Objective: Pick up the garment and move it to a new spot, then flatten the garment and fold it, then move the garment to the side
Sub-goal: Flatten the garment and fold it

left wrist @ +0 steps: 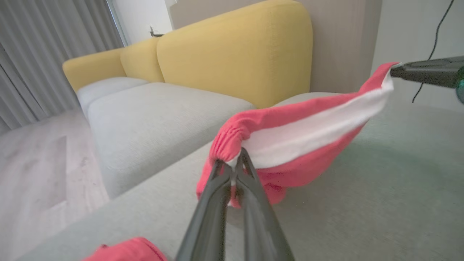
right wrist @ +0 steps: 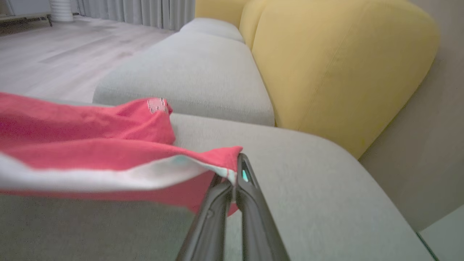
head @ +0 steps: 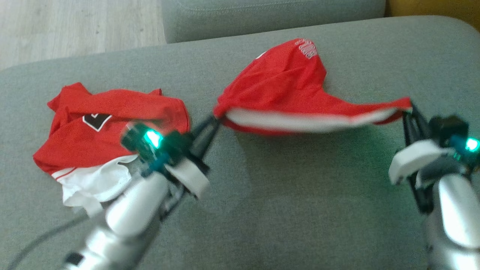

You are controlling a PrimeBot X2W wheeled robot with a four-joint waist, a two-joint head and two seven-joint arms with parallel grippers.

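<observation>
The red garment (head: 285, 86) hangs between the two claws, above the big gray cushion (head: 318, 195). The left claw (head: 216, 120) is shut tight on one end of the garment's edge. The right claw (head: 408, 108) is shut tight on the other end. The edge is pulled out in a long line between them, and a white band (head: 300, 123) runs along it. This front part is up in the air and makes a soft shadow on the cushion. The back part of the garment sags down and seems to rest on the cushion. There are white letters (head: 307, 48) on it at the far end.

A second red piece of clothing (head: 123, 107) lies in a heap on the left side of the same cushion, near the left arm. It has a white part at the near end and a black and white mark (head: 96, 120) in the middle.

Behind the cushion there is a yellow sofa back (left wrist: 235, 47). A pale wood floor (head: 75, 26) is off to the left.
</observation>
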